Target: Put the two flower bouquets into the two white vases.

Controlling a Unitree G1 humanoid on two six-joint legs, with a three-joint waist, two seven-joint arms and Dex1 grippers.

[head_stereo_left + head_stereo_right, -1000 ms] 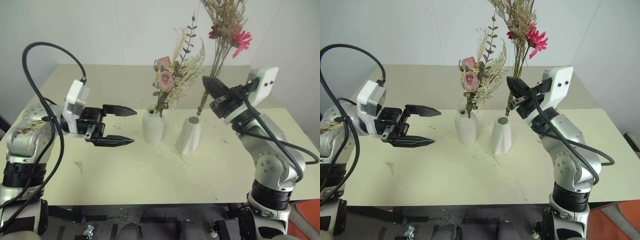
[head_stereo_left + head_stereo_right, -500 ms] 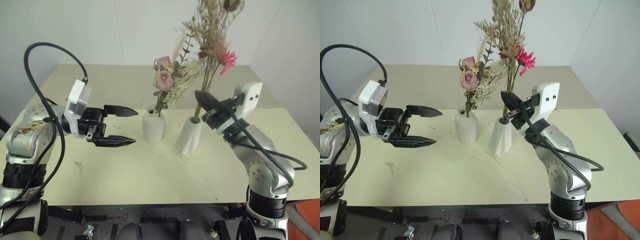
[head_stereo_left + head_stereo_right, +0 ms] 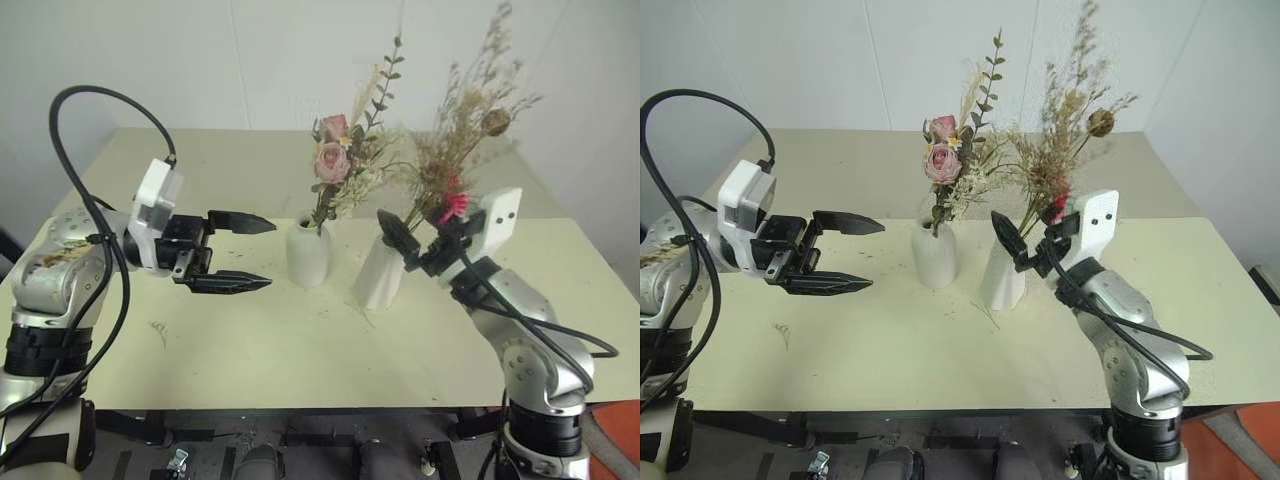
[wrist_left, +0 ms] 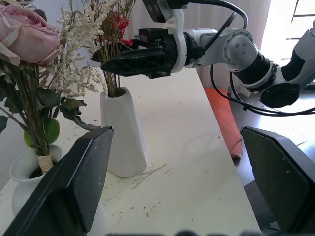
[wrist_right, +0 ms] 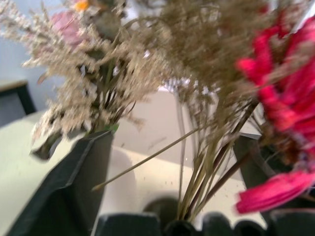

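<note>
The pale pink rose bouquet (image 3: 335,165) stands upright in the rounded bottle vase (image 3: 308,254) at the table's middle. Just right of it, the cone vase (image 3: 379,272) holds the brown twig bouquet (image 3: 465,135), whose stems sit in its mouth and lean right; the pink daisy (image 3: 455,206) hangs low by my right wrist. My right gripper (image 3: 410,238) is open at the cone vase's mouth, its fingers (image 5: 64,187) spread on either side of the stems (image 5: 204,179). Left of the bottle vase, my left gripper (image 3: 240,252) hovers open and empty, pointing toward it.
The beige table (image 3: 300,350) carries small crumbs of dried plant around the vases and a scrap (image 3: 158,330) near the left front. A white wall stands behind the table's far edge. An orange object (image 4: 224,118) lies on the floor beyond the right side.
My right arm came down, lowering the twig bouquet's stems into the cone vase, and its fingers opened off the stems. The bouquet now leans right. My left arm stayed still.
</note>
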